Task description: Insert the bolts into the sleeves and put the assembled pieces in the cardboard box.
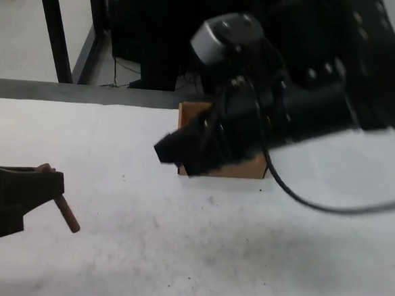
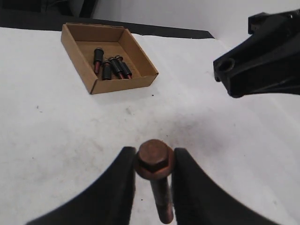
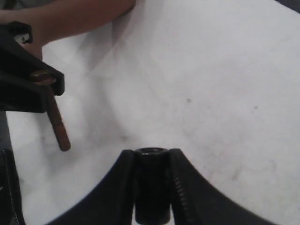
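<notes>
from the high camera: left gripper [image 1: 55, 189] low at the left edge above the white bench top [image 1: 197, 256], clamped narrowly on a copper-coloured metal bolt with a hexagonal head [image 1: 67, 217], shank slanting down and clear of the surface. farther back, a shallow brown cardboard box [image 1: 240, 170] near the far edge of the bench top, largely covered by the black right arm, with the right gripper [image 1: 167, 150] over the box's left side; finger gap not readable from here. from the left wrist camera: left gripper [image 2: 154, 164] pinching the bolt [image 2: 160, 199] at its head end, fingers parted only by the shank's thickness. beyond it, the cardboard box [image 2: 82, 70], open-topped and well apart from the bolt, holding several assembled pieces [image 2: 112, 68], black sleeves with reddish bolts in them, lying on the box floor. right gripper [image 2: 234, 70] off to one side, raised above the bench top. from the right wrist camera: right gripper [image 3: 152, 157] closed tight around a short black cylindrical sleeve [image 3: 152, 187], bore end facing away from the camera, held above the bench top. ahead of it, the left gripper [image 3: 40, 86] with the bolt [image 3: 57, 124] hanging down from its fingers, tip well apart from the sleeve, bolt not yet in the sleeve.
</notes>
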